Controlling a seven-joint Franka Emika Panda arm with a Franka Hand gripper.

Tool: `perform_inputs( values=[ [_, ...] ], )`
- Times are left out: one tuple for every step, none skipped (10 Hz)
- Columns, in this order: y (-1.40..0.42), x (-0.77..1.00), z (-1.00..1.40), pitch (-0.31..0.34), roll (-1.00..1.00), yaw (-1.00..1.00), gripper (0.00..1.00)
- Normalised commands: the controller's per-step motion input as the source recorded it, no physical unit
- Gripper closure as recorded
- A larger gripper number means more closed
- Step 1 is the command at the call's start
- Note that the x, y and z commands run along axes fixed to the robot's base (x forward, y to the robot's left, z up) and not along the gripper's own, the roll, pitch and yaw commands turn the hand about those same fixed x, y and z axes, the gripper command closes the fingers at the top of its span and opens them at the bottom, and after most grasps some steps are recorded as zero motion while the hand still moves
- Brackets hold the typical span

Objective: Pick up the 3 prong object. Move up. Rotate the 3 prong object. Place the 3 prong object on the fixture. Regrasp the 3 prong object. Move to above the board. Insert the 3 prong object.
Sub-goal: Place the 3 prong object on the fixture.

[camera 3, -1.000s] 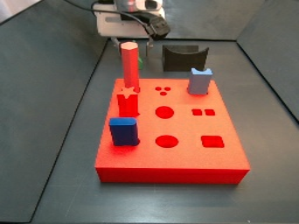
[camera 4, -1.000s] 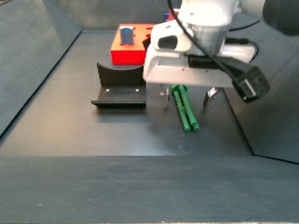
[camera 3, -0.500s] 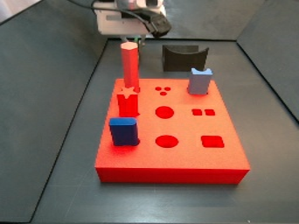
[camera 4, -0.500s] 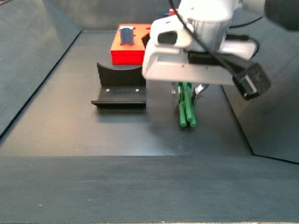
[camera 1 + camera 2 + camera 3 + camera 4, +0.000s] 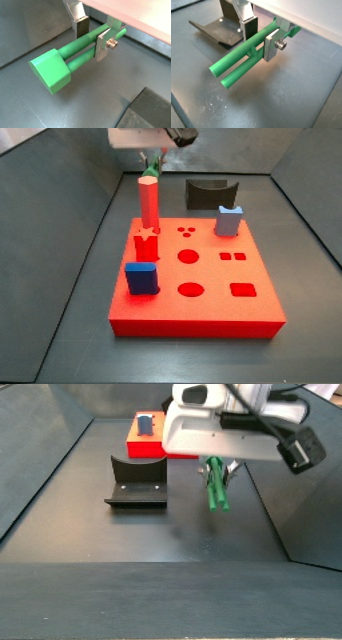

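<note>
Compared with a second ago, we see the gripper (image 5: 215,468) higher in the upper middle of a side view, and the 3 prong object (image 5: 214,487) now hangs clear of the floor instead of lying on it. In both wrist views the silver fingers (image 5: 271,46) pinch the green piece near one end, its long rods running out toward the camera. We judge the pick-up done and the lift under way, with the rotation next.

Counting what shows: one green pronged piece, with two of its rods plain in a wrist view (image 5: 73,55); whether a third sits behind we cannot tell. One fixture (image 5: 135,486) stands at left centre, apart from the held piece. One board (image 5: 201,278) fills the middle of a side view, carrying one tall red cylinder (image 5: 147,203) and two blue blocks, one at its near left (image 5: 142,279) and one at its far right (image 5: 229,221).
</note>
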Motion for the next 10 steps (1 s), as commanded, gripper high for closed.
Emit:
perform_inputs(
  values=[
    [0.00,-0.01,1.00,0.011,0.03,-0.01,1.00],
    [0.00,-0.02,1.00,0.028,0.04,-0.01,1.00],
    [0.01,-0.02,1.00,0.041,0.05,-0.01,1.00],
    [0.01,-0.02,1.00,0.052,0.06,-0.01,1.00],
    [0.01,-0.03,1.00,0.056,0.07,-0.01,1.00],
    [0.01,-0.03,0.97,0.062,0.09,-0.01,1.00],
    [0.01,-0.03,0.81,0.068,0.09,0.00,1.00],
    [0.01,-0.01,0.61,0.075,0.10,0.01,1.00],
    [0.01,-0.01,0.46,0.085,0.10,0.02,1.00],
    [0.01,0.00,0.25,0.101,0.11,0.02,1.00]
  ],
)
